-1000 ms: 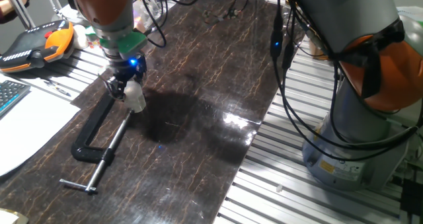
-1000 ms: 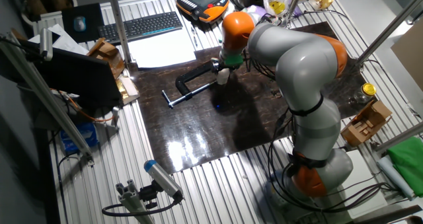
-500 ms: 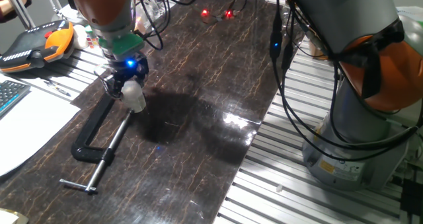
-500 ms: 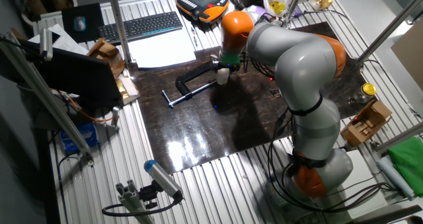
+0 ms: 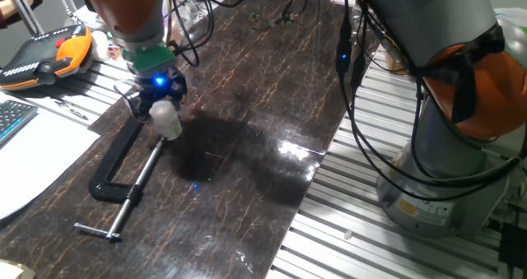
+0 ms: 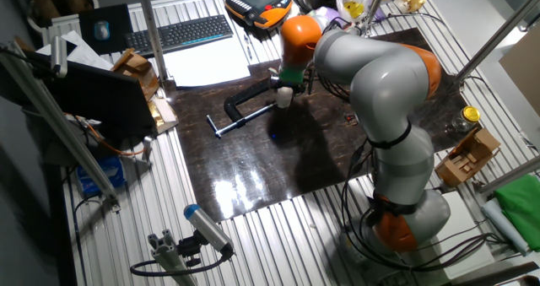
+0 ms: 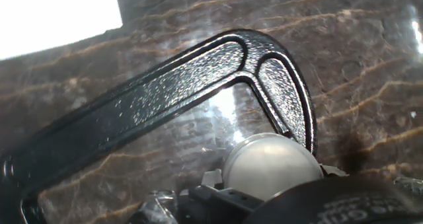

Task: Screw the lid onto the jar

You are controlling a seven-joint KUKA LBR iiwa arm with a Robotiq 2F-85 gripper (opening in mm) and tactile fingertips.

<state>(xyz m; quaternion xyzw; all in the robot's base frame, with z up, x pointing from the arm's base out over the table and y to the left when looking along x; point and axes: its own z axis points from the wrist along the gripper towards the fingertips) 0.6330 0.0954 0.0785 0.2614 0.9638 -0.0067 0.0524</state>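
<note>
A small whitish translucent jar (image 5: 168, 119) is upright in my gripper (image 5: 156, 108), right beside the screw rod of the black C-clamp (image 5: 115, 160). The gripper is shut on the jar's upper end. In the other fixed view the jar (image 6: 285, 98) sits under the gripper (image 6: 285, 90) at the clamp's (image 6: 245, 103) right end. In the hand view the jar (image 7: 268, 163) is a pale round shape at the bottom, just inside the bend of the clamp (image 7: 165, 92). I cannot tell the lid apart from the jar; the gripped end is hidden by the fingers.
An orange teach pendant (image 5: 41, 57) and white paper (image 5: 25, 155) lie left of the dark mat. A keyboard (image 6: 181, 33) is at the back. A gold-lidded glass jar (image 6: 469, 117) and a wooden block (image 6: 472, 155) stand at the right. The arm's base (image 5: 445, 147) is to the right.
The hand has turned slightly, with the jar still in it. The clamp has not moved.
</note>
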